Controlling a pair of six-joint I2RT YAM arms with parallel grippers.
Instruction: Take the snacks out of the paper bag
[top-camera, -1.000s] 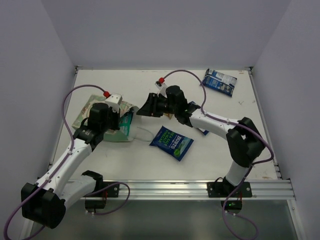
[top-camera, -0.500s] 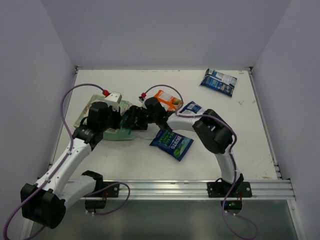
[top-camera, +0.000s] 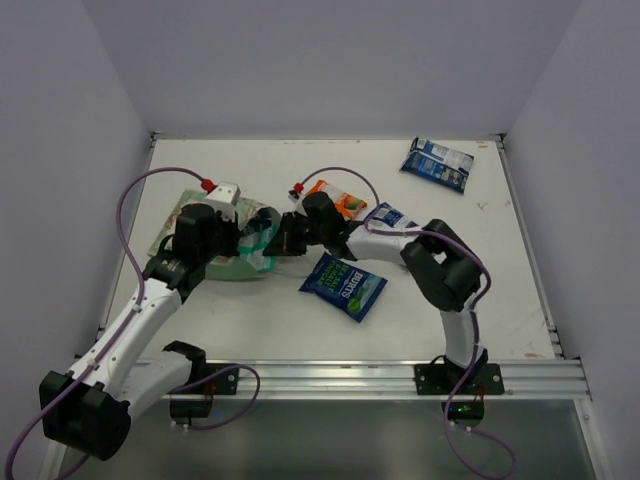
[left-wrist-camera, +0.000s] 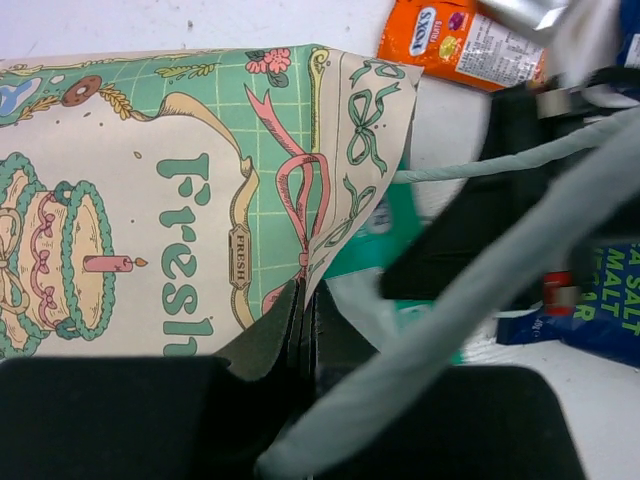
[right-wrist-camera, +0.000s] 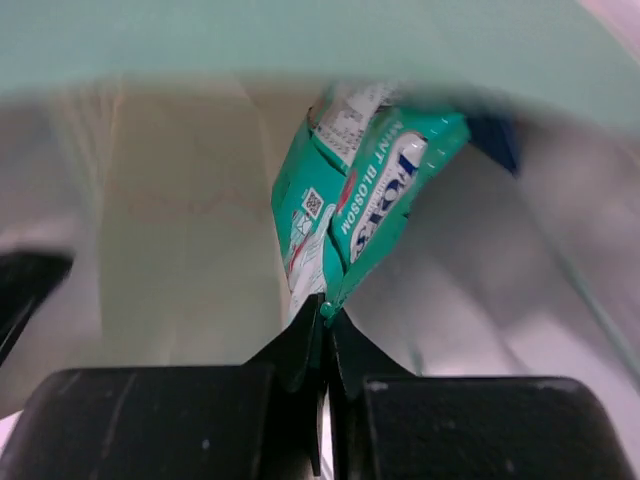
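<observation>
roughly: the bag (top-camera: 205, 228) lies on its side at the left of the worktop (top-camera: 250, 330), mouth facing right. the left end effector (left-wrist-camera: 300, 325) is clamped tight on the bag's upper mouth edge, lifting it so the mouth gapes. the right end effector (right-wrist-camera: 325, 320) reaches inside the mouth w/ jaws pinched on the bottom corner seam of the teal packet (right-wrist-camera: 365, 205), which stands on edge inside the bag against the cream lining.

out on the worktop: orange packet (top-camera: 337, 199) just behind the right arm, blue-green packet (top-camera: 344, 285) in front of it, dark blue packet (top-camera: 437, 163) well apart at the far right corner, and a second dark blue packet (top-camera: 385, 214) partly under the right arm.

handling, as a guess: the teal packet looks v. light. thin foil, crinkly & slick, contents prob. crushable. the flat crimped seam is the right spot to hold, being stiffest w/ nothing to squash. only a corner is caught tho, so it may pivot or slip if dragged over paper. the bag is light, floppy paper; w/o the left hold it would prob. slide along too. a thin handle (left-wrist-camera: 470, 165) crosses the mouth & could snag the right end effector on the way out.
</observation>
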